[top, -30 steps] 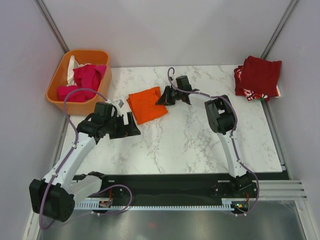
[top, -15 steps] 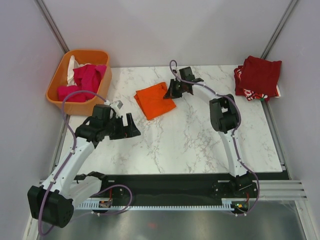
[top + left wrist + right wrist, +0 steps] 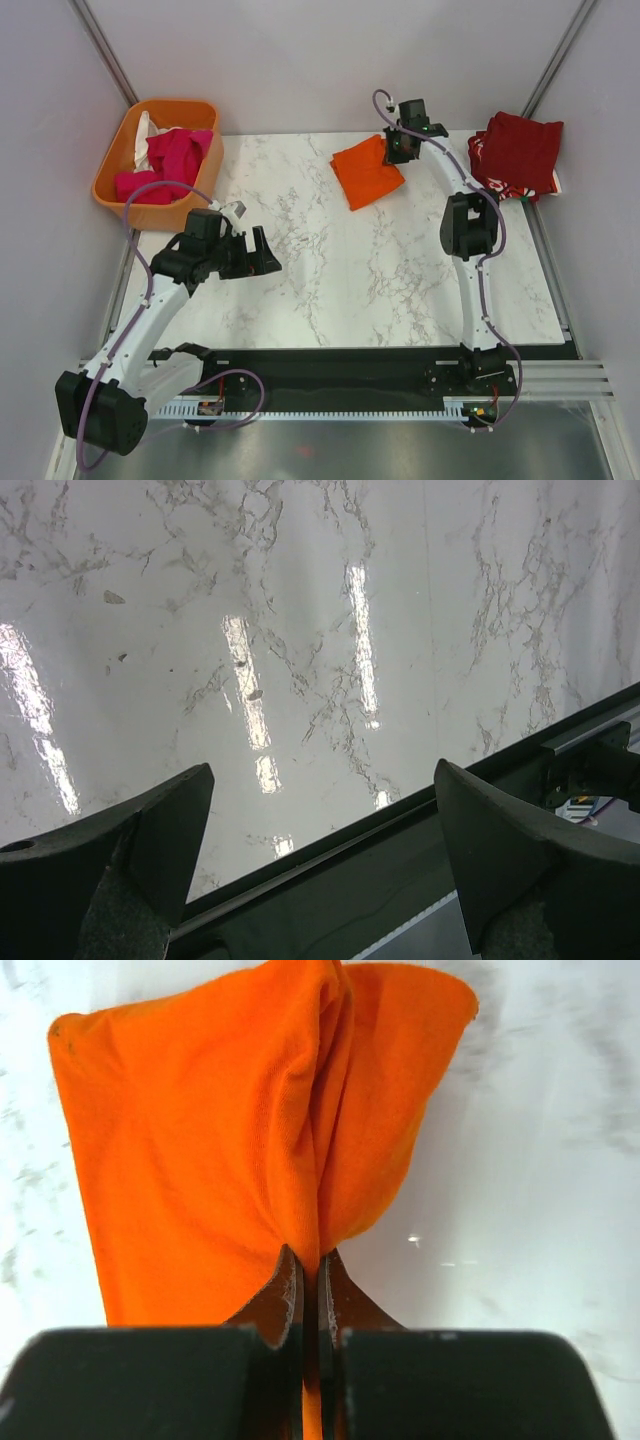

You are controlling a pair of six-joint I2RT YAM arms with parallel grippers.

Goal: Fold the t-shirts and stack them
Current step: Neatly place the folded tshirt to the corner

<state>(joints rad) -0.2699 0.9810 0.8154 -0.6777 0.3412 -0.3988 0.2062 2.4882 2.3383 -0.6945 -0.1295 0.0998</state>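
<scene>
Folded plain bright orange cloth t-shirt [image 3: 368, 172] on white marble tabletop [image 3: 400, 270], far centre. Its edge pinched between clamped fingers of right gripper [image 3: 309, 1260]. Right arm stretched far forward. Left gripper [image 3: 322, 770] spread wide above marble.

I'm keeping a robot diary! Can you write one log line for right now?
right claw: shut on orange t-shirt | left claw: open, empty | red t-shirts: stacked at far right

A white marble-patterned table [image 3: 380, 270] is enclosed by plain pale walls [image 3: 300, 60] joined at metal corner posts [image 3: 106, 52]; light is reflected in streaks on its glossy top
</scene>
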